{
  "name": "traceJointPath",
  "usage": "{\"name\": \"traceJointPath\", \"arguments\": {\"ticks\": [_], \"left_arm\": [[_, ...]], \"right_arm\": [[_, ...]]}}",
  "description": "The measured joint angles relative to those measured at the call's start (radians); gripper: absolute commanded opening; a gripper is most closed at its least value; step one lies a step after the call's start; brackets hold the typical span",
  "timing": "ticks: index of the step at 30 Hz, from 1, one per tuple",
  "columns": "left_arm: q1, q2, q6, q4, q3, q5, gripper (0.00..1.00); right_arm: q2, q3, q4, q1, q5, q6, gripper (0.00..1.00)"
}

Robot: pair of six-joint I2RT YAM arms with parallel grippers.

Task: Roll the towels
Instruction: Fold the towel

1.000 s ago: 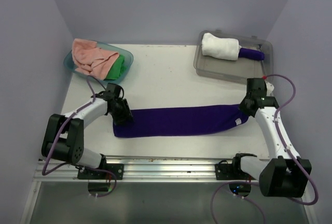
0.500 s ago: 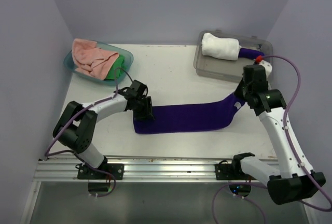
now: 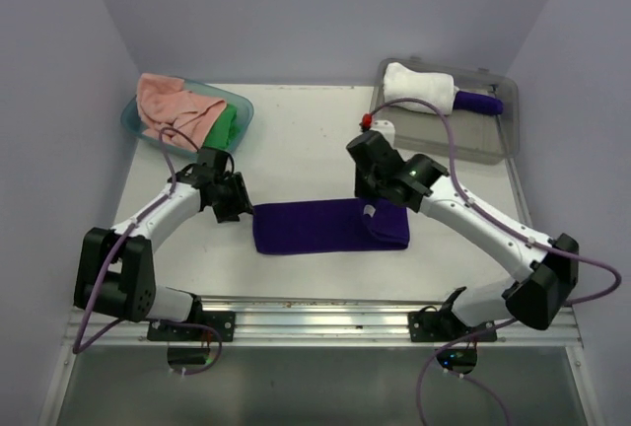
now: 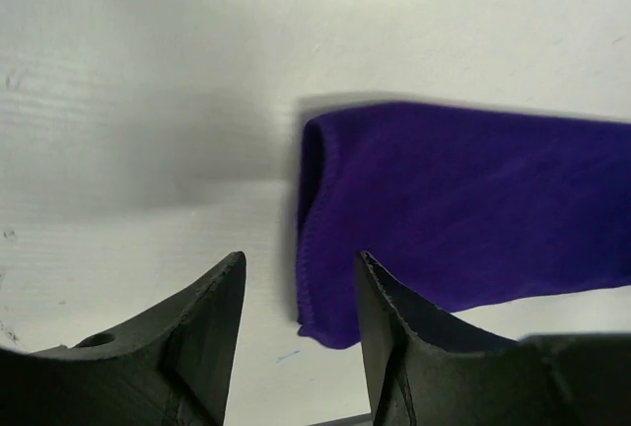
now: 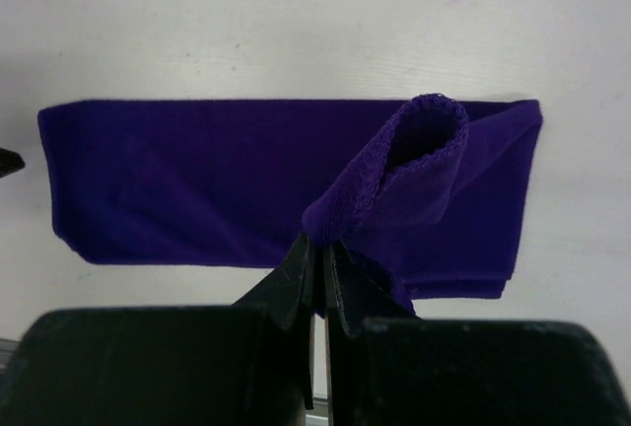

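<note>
A purple towel (image 3: 325, 228) lies folded on the white table, its right part doubled over. My right gripper (image 3: 373, 207) is shut on the towel's end, which curls up in a loop above the flat part (image 5: 419, 165). My left gripper (image 3: 240, 211) is open and empty, just left of the towel's left fold (image 4: 317, 239); one finger (image 4: 399, 327) overlaps the towel's near corner in the left wrist view. A white rolled towel (image 3: 419, 88) and a purple rolled towel (image 3: 478, 103) lie in the clear bin (image 3: 434, 133).
A teal tray (image 3: 241, 120) at the back left holds a pink towel (image 3: 173, 110) and a green towel (image 3: 227, 128). The clear bin stands at the back right. The metal rail (image 3: 315, 313) runs along the near table edge.
My right gripper has carried the towel's right end up and far to the left, folding the towel's right part over. My left gripper drew back from the left end.
</note>
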Motion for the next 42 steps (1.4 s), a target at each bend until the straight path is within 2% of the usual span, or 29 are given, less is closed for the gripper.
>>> {"name": "traceJointPath", "arguments": {"ticks": [7, 13, 22, 25, 42], "left_arm": [[0.0, 0.029, -0.004, 0.013, -0.135, -0.007, 0.48], [0.001, 0.04, -0.013, 0.063, -0.148, 0.044, 0.48], [0.001, 0.055, -0.013, 0.114, -0.153, 0.089, 0.47], [0.001, 0.055, -0.014, 0.131, -0.159, 0.099, 0.44], [0.001, 0.06, -0.021, 0.159, -0.168, 0.116, 0.44]], "right_arm": [[0.196, 0.085, 0.066, 0.152, -0.021, 0.015, 0.0], [0.348, 0.201, 0.106, 0.217, -0.055, 0.013, 0.0], [0.508, 0.29, 0.122, 0.262, -0.1, 0.01, 0.0], [0.542, 0.321, 0.123, 0.272, -0.106, 0.007, 0.0], [0.721, 0.435, 0.142, 0.3, -0.174, -0.013, 0.0]]}}
